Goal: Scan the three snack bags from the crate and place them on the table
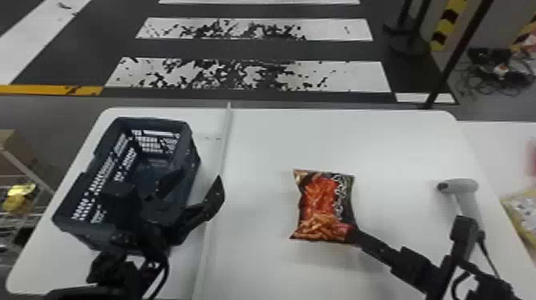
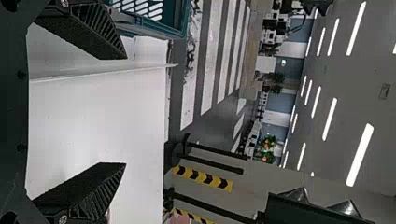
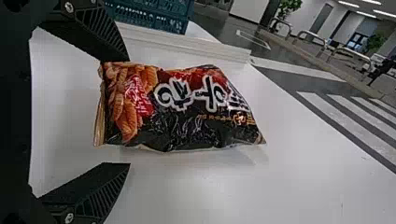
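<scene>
Head view: slotted, box-shaped plastic crate [image 1: 187, 133]; smooth white bench [image 1: 259, 263]; hard grey scanner [image 1: 464, 185] at three o'clock from the snack bag [image 1: 325, 203]. Bag is pillow-shaped, glossy, red and black, lying on the bench; crate at its nine o'clock. Room for moving runs toward twelve, to the bench's far edge. Left pincer [image 1: 201, 175] beside crate; right pincer [image 1: 373, 244] at bag's four o'clock.

Left wrist view: left pincer [image 2: 126, 111] wide open, gripping nothing; ribbed faces.

Right wrist view: right pincer [image 3: 129, 112] wide open, gripping nothing; bag film creased.
</scene>
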`<state>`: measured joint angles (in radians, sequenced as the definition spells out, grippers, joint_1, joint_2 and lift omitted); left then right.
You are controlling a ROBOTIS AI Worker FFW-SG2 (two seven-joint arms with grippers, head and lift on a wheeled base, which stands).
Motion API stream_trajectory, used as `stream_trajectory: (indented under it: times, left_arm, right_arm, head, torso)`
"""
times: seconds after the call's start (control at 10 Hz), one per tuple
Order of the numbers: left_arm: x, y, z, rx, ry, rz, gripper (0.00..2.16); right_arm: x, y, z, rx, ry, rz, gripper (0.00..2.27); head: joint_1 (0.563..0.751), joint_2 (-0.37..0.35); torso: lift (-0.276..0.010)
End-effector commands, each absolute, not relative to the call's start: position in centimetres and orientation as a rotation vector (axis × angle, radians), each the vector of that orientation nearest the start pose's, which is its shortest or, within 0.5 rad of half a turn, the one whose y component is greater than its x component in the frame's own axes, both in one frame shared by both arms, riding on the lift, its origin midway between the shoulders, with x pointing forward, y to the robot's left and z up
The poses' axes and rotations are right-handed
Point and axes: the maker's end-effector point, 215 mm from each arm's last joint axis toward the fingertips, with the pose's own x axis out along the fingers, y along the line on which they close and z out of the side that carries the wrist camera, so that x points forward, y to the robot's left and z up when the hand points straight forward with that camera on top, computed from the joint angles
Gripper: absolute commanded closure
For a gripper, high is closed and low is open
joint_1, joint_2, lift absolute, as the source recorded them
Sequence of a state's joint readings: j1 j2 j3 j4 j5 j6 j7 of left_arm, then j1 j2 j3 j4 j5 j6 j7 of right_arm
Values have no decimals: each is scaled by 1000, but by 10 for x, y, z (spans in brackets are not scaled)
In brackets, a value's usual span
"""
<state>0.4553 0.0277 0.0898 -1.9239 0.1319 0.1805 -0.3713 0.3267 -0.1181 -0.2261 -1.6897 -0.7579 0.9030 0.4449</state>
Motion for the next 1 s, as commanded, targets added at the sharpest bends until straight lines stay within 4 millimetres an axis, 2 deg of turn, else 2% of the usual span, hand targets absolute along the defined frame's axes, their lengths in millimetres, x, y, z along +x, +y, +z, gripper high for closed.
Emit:
stream_trajectory:
  times: [0.0,0.1,0.2,0.3,0.5,0.7,0.9]
  left_arm:
    - [435,200,-426,-127,257,-298,63]
    - [435,200,-427,-127,259,-300,63]
    - [435,200,-428,-126,262,-300,63]
    - [435,200,-427,-126,260,-300,63]
    - [435,200,-427,-126,259,-301,63]
    - [435,200,-426,-125,257,-301,63]
    - [435,200,-423,-124,253,-301,63]
  right_arm:
    - [371,-162,-544,885,823,428,211]
    - [372,-158,-540,899,824,452,616]
    - [371,-156,-539,903,829,461,1565]
    - [367,-153,-540,911,854,466,2260]
    - [368,-155,-535,937,839,469,2260]
    - [366,-156,-521,977,826,495,2260]
    - [371,-169,-491,973,784,513,2260]
  head:
    - [695,45]
    - [695,49]
    - [695,56]
    - [695,61]
    - [695,67]
    - [695,65]
    - [695,62]
  torso:
    - [-62]
    - [-62]
    - [-62]
    - [-62]
    - [-62]
    - [-62]
    - [-62]
